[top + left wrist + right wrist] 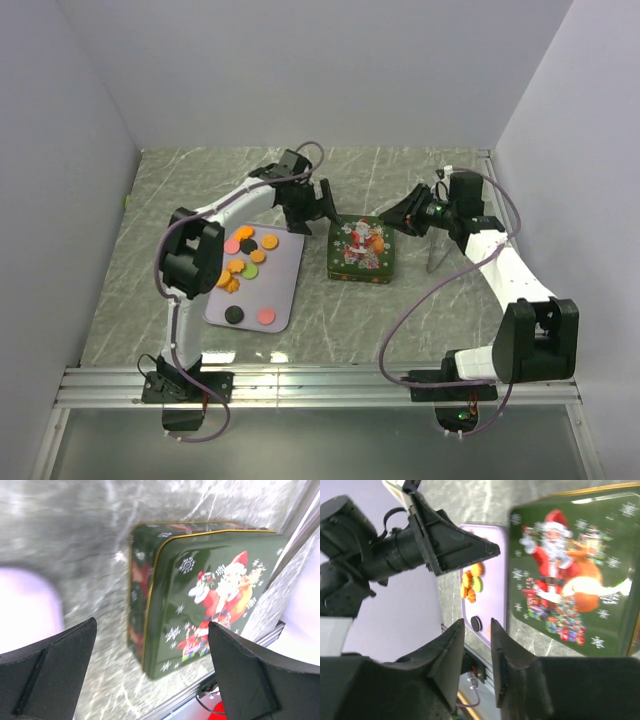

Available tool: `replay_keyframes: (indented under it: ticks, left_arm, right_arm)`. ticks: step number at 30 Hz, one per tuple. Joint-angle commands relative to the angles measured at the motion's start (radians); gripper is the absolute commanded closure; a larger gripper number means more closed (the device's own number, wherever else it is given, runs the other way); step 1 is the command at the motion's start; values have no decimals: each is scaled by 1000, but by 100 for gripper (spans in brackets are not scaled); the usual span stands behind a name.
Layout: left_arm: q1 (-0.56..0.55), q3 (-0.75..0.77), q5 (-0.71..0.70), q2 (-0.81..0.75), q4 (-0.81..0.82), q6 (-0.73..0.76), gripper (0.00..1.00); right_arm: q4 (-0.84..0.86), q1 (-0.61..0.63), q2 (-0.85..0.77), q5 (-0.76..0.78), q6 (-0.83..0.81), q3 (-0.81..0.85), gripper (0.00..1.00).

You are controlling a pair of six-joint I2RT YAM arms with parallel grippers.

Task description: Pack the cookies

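Note:
The cookies [248,255] are small orange, pink, black and green discs clustered at the far end of a lavender tray [285,285]; a black one [234,314] and a pink one [265,316] lie near its front. A closed green Santa tin [362,250] sits right of the tray. My left gripper [314,213] hovers open and empty at the tin's far left corner, with the tin [200,595] below it. My right gripper [398,218] hovers off the tin's far right corner, empty, jaws a narrow gap apart [477,622]. The right wrist view shows the tin [575,570], cookies [471,582] and tray [492,555].
Grey marble tabletop [420,300] enclosed by white walls on three sides. An aluminium rail [320,385] runs along the near edge with both arm bases. The left arm's gripper [455,545] shows in the right wrist view, above the tray.

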Motion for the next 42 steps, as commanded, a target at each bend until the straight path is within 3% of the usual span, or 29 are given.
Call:
replay_keyframes:
  ticks: [1,5,9,16,18,21,24,25,28,32,36,42]
  left_arm:
    - [47,-31,-40,-144,-18,44,0]
    - [95,-119,-78,-292,-23,84,0]
    - [103,-209,-160,-434,-14,153,1]
    - [104,-410,-307,-730,22,165,1]
    - [104,-462,-354,-816,78,153,1]
    - [103,-687,-585,-1092,242,171,1]
    - [103,-876,-690,-1275,484,243,0]
    - [103,-1012,-727,-1388,547,271,2]
    - [103,-1235,-880,-1540,741,392,1]
    - [104,-1373,-1020,-1587,833,417,0]
    - [104,-1427,-1071,-1539,901,415,1]
    - [139,-1557,-970,-1415,1203,511,1]
  right_arm:
    - [-23,33,-86,-32,-65,73,61]
    - [-24,65,-166,-44,-100,91,52]
    - [-26,88,-266,-41,-128,103,37]
    - [-52,115,-467,69,-175,113,27]
    - [-36,125,-505,112,-177,85,12]
    - [-70,134,-573,181,-214,29,9]
    - [-63,135,-645,254,-212,-39,6]
    - [-44,137,-668,267,-202,-59,6]
    - [20,142,-755,287,-214,-143,5]
    - [-2,142,-835,396,-273,-194,3]
    - [-65,140,-838,488,-290,-185,2]
    - [-24,140,-823,515,-292,-246,2]
